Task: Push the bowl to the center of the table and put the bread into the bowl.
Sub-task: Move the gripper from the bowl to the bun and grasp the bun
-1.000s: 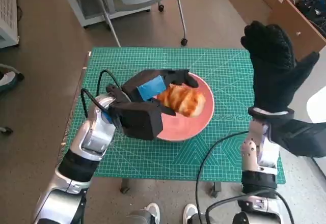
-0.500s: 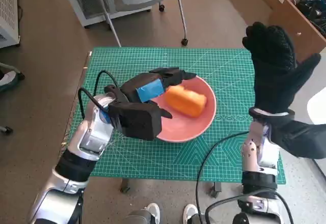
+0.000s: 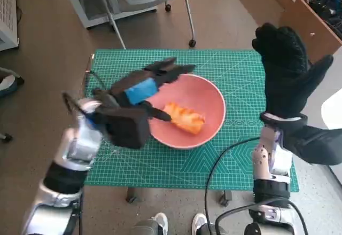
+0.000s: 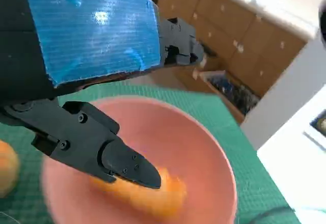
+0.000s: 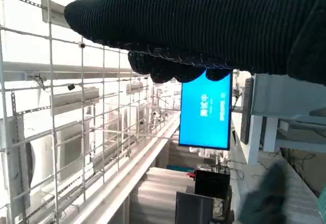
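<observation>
Left hand (image 3: 140, 88) empty (fingers apart) — bread (image 3: 183, 117) in bowl (image 3: 211, 93)

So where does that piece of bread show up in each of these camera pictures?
Head view: the bread lies inside the pink bowl, near the picture's middle.
Left wrist view: a blurred orange shape low in the bowl, by the left hand's fingers.
Right wrist view: not in it.
Shared landmark: the pink bowl.

The blue-taped left hand (image 4: 86, 76) hangs empty with fingers (image 4: 122, 165) apart above the pink bowl (image 4: 204, 147), where the blurred orange bread (image 4: 153, 196) lies, the bowl sitting on the green mat (image 4: 229, 122).
</observation>
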### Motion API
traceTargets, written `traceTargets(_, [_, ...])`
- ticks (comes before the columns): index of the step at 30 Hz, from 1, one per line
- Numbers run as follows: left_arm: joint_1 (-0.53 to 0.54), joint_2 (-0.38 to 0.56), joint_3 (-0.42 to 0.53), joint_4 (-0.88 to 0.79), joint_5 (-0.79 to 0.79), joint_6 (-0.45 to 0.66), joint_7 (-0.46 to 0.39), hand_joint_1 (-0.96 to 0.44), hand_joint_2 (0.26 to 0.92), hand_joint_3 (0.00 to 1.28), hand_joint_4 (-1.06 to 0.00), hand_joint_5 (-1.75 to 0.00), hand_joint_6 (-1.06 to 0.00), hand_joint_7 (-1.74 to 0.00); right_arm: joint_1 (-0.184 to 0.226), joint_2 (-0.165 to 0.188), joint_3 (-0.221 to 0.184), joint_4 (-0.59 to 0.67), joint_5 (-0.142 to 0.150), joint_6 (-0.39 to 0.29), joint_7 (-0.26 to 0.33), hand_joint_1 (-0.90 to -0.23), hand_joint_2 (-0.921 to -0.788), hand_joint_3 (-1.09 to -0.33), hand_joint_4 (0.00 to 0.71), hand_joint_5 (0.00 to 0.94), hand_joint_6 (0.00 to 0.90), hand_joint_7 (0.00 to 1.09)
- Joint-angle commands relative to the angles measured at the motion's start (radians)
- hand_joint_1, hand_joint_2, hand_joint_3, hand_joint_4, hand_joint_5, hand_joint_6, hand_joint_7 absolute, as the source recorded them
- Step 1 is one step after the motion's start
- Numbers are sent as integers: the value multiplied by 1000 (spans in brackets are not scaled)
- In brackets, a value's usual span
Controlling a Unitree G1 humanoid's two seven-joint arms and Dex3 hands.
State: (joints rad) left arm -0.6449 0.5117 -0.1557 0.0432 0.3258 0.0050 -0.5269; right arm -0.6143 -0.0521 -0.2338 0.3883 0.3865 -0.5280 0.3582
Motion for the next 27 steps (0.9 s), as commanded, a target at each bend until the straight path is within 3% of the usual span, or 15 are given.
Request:
traceTargets(1, [20,73,71,-14,-20,-13,4,-478,824,2,0,0,-124,-172,21,-5,0,2,3,17,4,-491,-921,-583,378,0,184,533])
traceTargets(8, [44,145,122,-29,17,51,27,-365,789,0,-22,-9,-153,-172,17,-8,-3,13,11,17,7,-489,-921,-585,377,0,181,535])
traceTargets(12, [57,178,128,-15,22,107,1,-315,787,2,-31,-11,-155,-166,14,-10,-4,12,14,22,8,-489,-921,-586,376,0,180,537])
traceTargets(19, [54,217,90,13,34,213,-81,-275,780,0,-7,-1,-138,-135,11,-15,-8,14,16,27,14,-492,-921,-586,376,0,178,541])
traceTargets(27, [37,213,31,69,41,248,-132,-209,753,0,1,1,-128,-102,2,-16,-6,25,12,33,13,-486,-921,-588,380,2,175,545])
